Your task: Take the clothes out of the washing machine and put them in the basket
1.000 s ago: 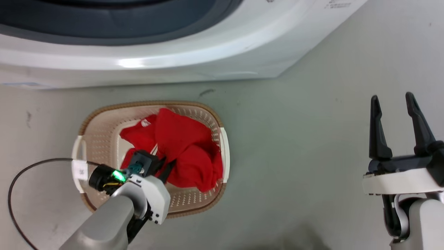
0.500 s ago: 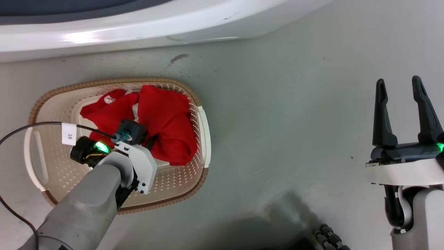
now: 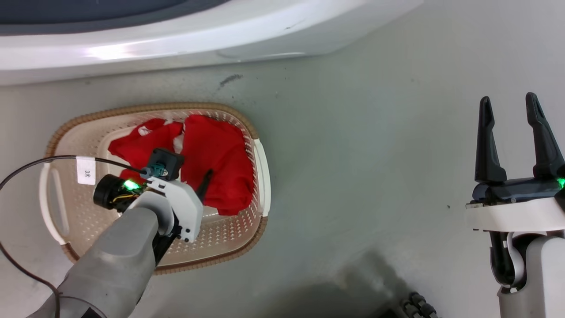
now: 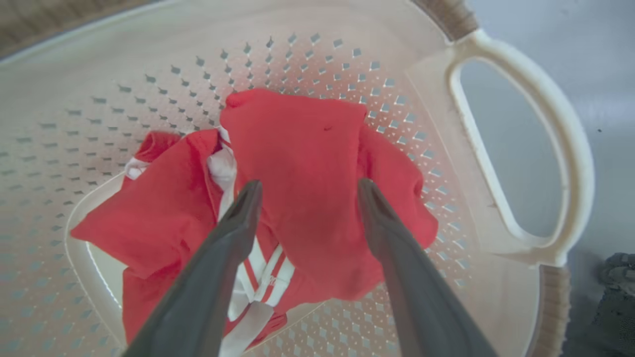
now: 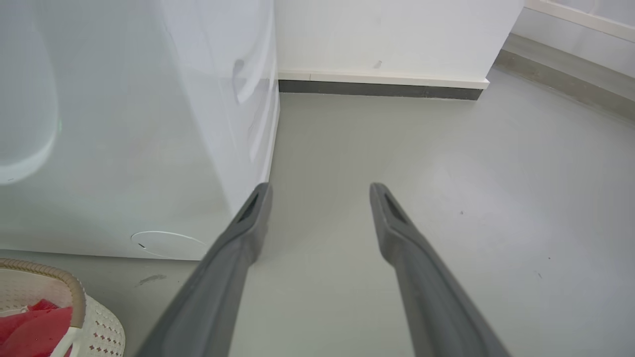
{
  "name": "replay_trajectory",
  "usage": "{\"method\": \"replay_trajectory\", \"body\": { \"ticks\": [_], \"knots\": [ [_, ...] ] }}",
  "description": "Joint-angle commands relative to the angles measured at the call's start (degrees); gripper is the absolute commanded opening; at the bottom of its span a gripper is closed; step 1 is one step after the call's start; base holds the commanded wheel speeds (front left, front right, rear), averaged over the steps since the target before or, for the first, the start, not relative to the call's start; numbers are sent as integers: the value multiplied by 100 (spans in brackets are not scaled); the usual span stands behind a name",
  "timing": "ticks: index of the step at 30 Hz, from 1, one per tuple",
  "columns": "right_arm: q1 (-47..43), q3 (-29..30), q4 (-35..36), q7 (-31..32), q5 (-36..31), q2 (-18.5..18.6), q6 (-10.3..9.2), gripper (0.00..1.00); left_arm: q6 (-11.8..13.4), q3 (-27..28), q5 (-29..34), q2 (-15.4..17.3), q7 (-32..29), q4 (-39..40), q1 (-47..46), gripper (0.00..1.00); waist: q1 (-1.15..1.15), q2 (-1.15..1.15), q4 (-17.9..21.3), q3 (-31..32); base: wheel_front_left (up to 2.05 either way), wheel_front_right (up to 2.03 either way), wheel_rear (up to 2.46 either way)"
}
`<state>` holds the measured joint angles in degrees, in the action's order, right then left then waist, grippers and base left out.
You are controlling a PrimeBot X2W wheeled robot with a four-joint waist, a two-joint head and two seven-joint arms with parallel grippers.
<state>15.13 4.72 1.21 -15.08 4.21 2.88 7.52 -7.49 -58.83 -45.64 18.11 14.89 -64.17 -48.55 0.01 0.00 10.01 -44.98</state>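
Your left gripper hangs with fingers spread above the clothes in the basket, gripping nothing. The clothes lie much as they did half a second ago.

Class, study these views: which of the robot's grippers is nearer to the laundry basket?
Left. The left gripper hangs open over the red clothes inside the basket; the right gripper, also open, is off to the basket's right over the floor.
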Motion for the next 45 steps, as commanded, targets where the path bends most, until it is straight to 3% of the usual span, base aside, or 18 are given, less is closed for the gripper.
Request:
{"method": "replay_trajectory", "body": {
  "ticks": [1,7,17,27,35,45],
  "knots": [
    [41,22,-34,-13,-48,0,-6,100,7,116,36,3,38,173,26,100,-1,0,-126,276,0,0,0],
    [-93,100,-144,-13,-200,1,-6,100,10,783,252,62,29,793,456,100,-1,0,-376,886,0,0,0],
    [-425,217,-349,-13,-364,1,-5,100,256,3254,1253,60,31,2722,1898,100,-1,0,-828,2207,0,0,0],
    [-842,270,-497,-13,-301,0,-5,100,256,5129,2493,-525,32,4796,3498,100,-1,0,-1158,3254,0,0,0],
    [-1280,211,-526,-13,-275,0,-6,100,186,5878,3282,-1100,32,5796,4558,100,-1,0,-1223,3894,0,0,0],
    [-1844,24,-263,-13,-106,1,-5,100,333,6126,3971,-1447,32,6436,5607,100,-1,0,-1028,4418,0,0,0]
  ]
}}
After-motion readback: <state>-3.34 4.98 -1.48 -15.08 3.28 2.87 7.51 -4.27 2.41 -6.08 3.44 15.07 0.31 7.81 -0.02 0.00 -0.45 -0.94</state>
